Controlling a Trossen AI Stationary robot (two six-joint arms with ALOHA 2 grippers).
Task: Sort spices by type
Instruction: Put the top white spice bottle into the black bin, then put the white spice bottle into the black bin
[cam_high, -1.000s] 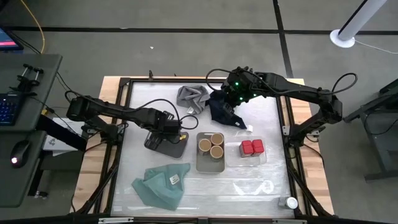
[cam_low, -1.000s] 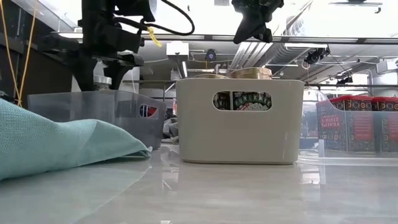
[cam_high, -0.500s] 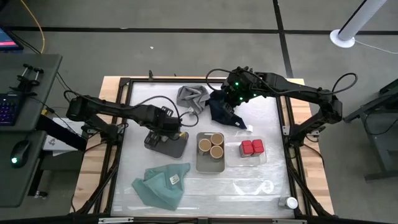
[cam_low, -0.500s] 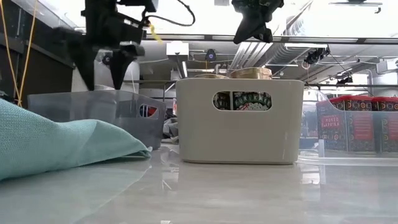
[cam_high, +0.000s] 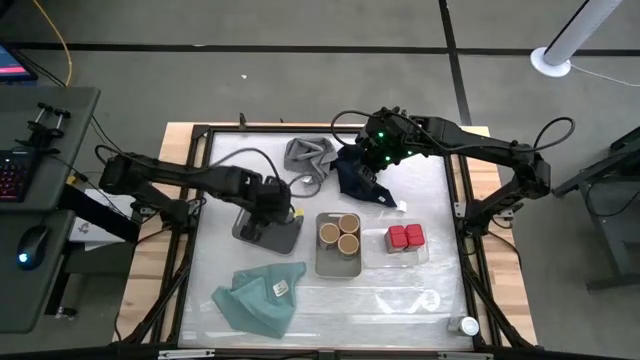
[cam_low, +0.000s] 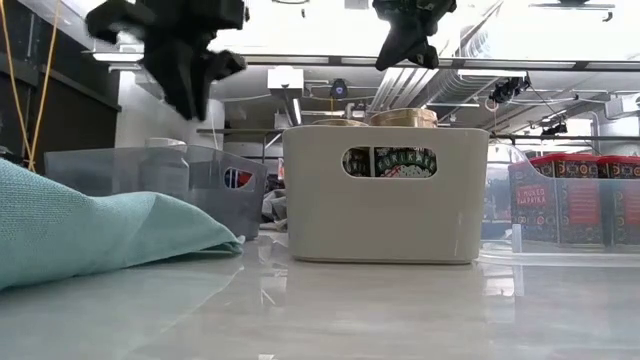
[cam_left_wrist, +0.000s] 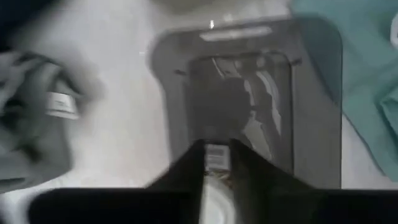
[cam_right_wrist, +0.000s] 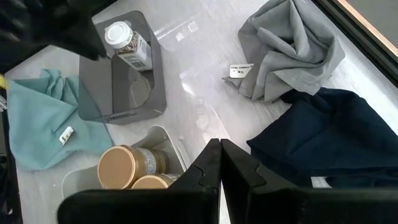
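Observation:
A white-capped jar stands upright at one end of the dark grey tray; it also shows in the low view. My left gripper hangs nearly shut and empty above it. Three tan-topped jars stand in the pale grey tray. Two red jars stand in the clear tray. Another white-capped jar stands at the table's near right corner. My right gripper is shut and empty, above the navy cloth.
A grey cloth lies crumpled at the far middle, beside the navy cloth. A teal cloth lies near the front left, next to the dark grey tray. The three trays stand in a row across the table's middle.
My left gripper has risen up and sideways out of the dark grey tray, and the white-capped jar stays standing in it. My right arm has kept still.

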